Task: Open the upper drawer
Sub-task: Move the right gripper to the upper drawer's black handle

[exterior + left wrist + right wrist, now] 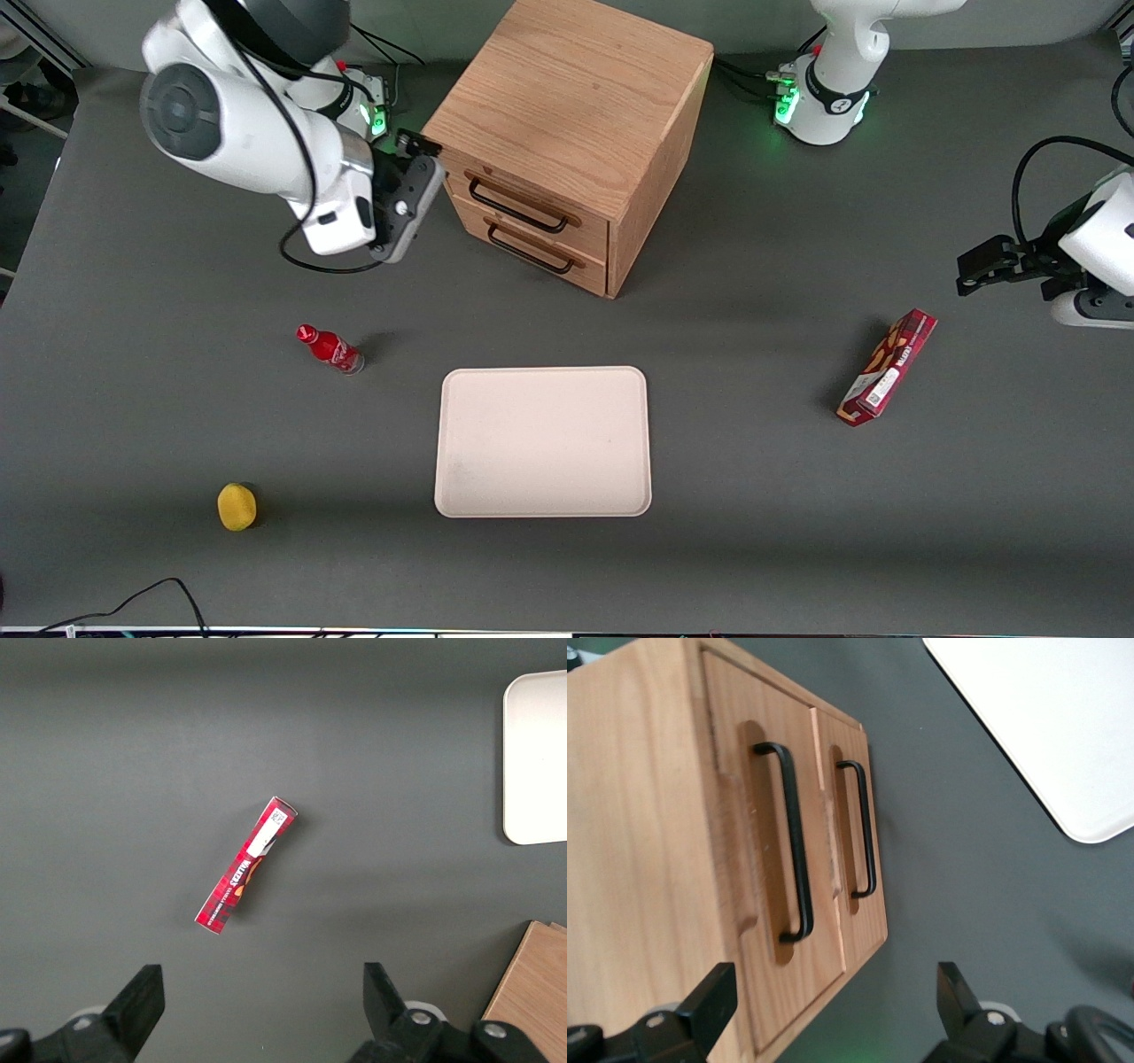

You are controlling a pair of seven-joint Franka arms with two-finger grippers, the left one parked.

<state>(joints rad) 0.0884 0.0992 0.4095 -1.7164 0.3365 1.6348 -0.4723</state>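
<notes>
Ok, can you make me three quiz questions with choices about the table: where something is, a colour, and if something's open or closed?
1. Where is the claw?
A. Over the tray
B. Beside the cabinet's front corner, level with the upper drawer
C. On the yellow ball

2. What colour is the little bottle?
A. Red
B. Blue
C. Green

3. How is the upper drawer?
A. Pulled out
B. Missing
C. Closed

Answers: 1 B, the claw hangs beside the drawer fronts, fingers apart, holding nothing. 2 A, the bottle is red all over. 3 C, its front sits flush with the bottom drawer.
</notes>
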